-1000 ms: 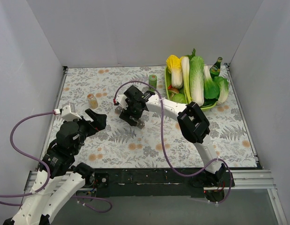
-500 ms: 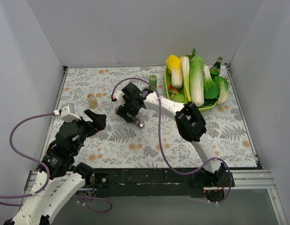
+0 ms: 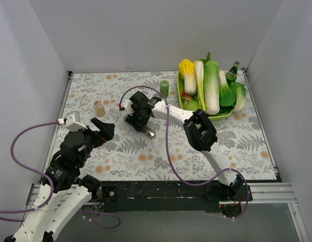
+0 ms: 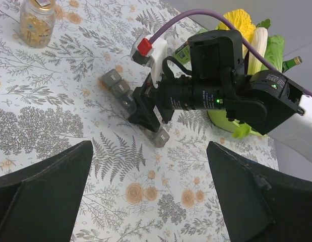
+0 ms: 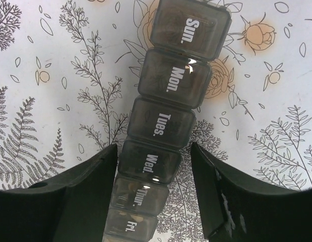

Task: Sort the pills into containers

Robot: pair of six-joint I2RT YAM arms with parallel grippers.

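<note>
Top view, right gripper (image 3: 139, 120) low over the weekly pill organiser (image 3: 150, 133) mid-table on floral cloth (image 3: 236, 146), left gripper (image 3: 102, 126) well apart beside a pill bottle (image 3: 99, 108), left wrist view – its fingers (image 4: 40, 191) spread wide, empty, right wrist view – fingers (image 5: 75, 201) apart, straddling the grey strip at Wed. and Thur.

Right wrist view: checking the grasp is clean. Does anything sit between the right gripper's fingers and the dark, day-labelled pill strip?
Nothing visible does. The right gripper straddles the dark plastic strip of day-labelled compartments around Wed and Thur; only floral tablecloth shows between it and the fingers.
</note>
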